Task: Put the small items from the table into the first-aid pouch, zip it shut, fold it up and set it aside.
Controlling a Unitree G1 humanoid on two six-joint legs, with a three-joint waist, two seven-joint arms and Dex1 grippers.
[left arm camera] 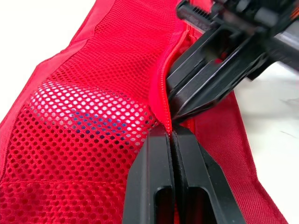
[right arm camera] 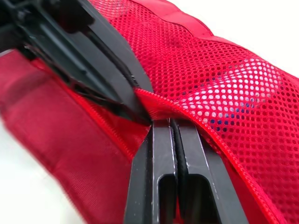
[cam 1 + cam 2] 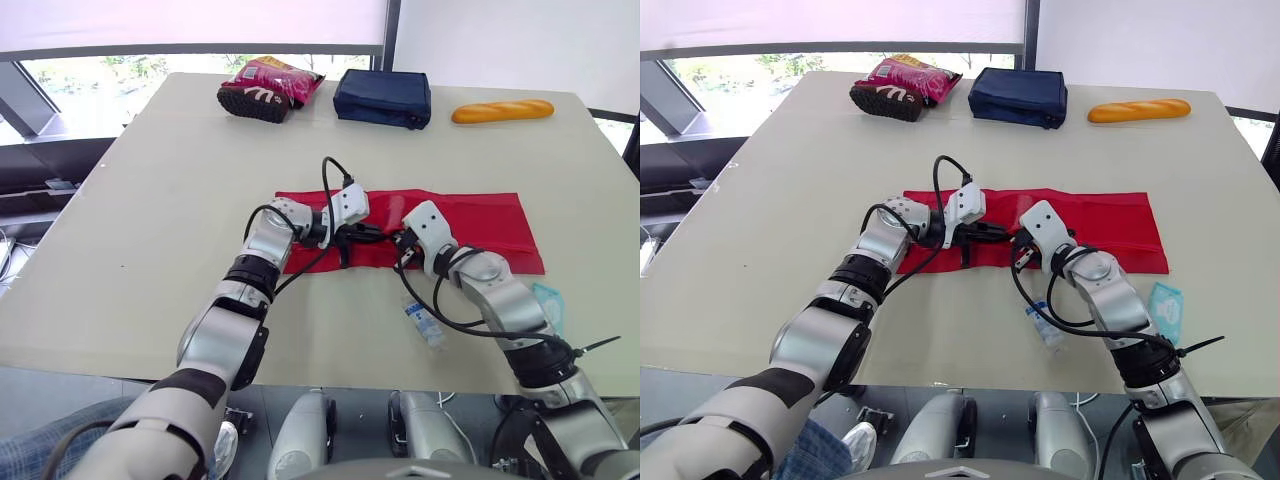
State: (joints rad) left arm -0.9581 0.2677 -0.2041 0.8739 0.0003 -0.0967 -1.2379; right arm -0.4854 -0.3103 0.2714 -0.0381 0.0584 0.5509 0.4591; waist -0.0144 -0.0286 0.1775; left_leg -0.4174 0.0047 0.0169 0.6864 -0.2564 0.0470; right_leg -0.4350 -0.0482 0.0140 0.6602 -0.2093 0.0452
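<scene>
Here the left tool (image 1: pixel 171 131) and right tool (image 2: pixel 170 123) — tips meeting — pinch the pouch (image 3: pixel 480 225) at its zipper (image 1: pixel 163 93)

a pale beige table (image 3: pixel 150 220) is stretching out under the left gripper (image 3: pixel 382 233); far ahead of it daylight is coming through a window (image 3: pixel 105 78) below a white blind (image 3: pixel 190 20), and a white wall (image 3: pixel 520 40) is standing beside a dark post (image 3: pixel 392 30).
</scene>
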